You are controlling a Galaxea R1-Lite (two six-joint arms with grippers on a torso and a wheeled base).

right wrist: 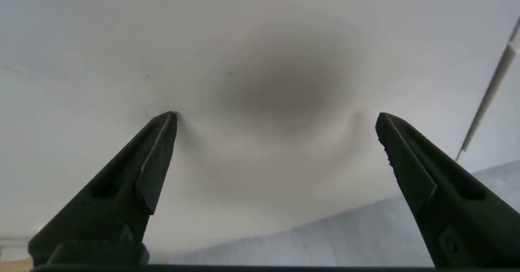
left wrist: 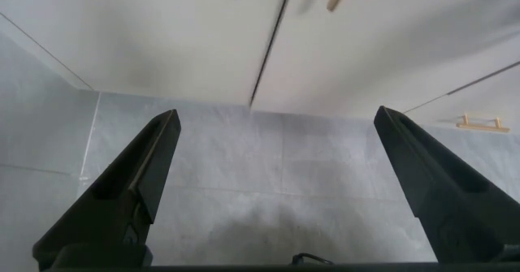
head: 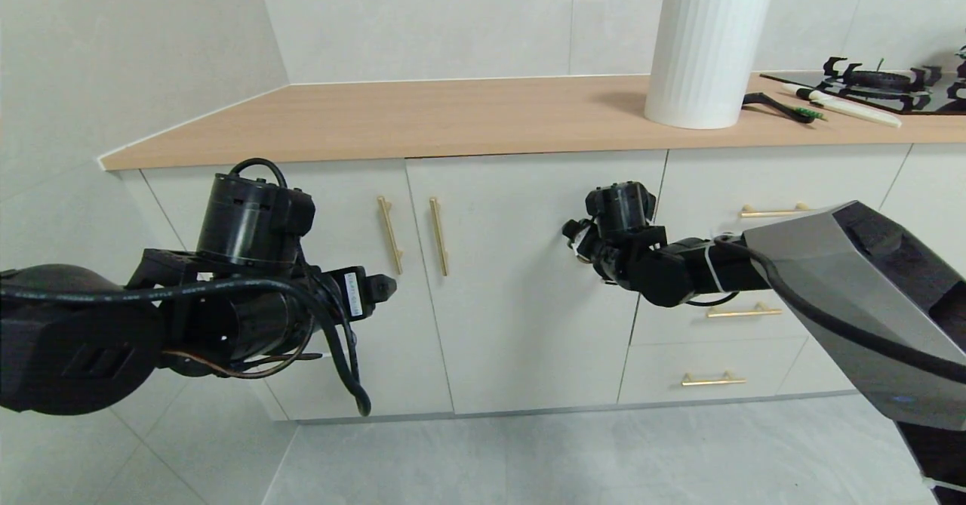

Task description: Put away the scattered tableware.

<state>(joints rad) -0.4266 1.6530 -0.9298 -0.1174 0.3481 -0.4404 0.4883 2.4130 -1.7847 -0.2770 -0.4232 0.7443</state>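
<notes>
Left wrist view: the left gripper (left wrist: 276, 122) is seen with its jaws spread wide and empty, grey floor (left wrist: 268, 174) beyond them. The right gripper (right wrist: 276, 124) is likewise held released, close to a white cabinet door (right wrist: 268, 45). At the upper right of the head view, a black-handled utensil (head: 781, 106) and a long white utensil (head: 851, 107) are found on the tabletop (head: 423, 116), beside a white ribbed holder (head: 708, 52).

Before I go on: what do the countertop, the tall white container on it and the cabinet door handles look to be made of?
Countertop: likely wood or wood-look laminate, matte; even light brown, no glare.
Tall white container: ceramic or plastic, I cannot tell which; matte, vertical ribs, soft shading.
Door handles: apparently brushed metal in a brass tone; thin straight bars.
</notes>
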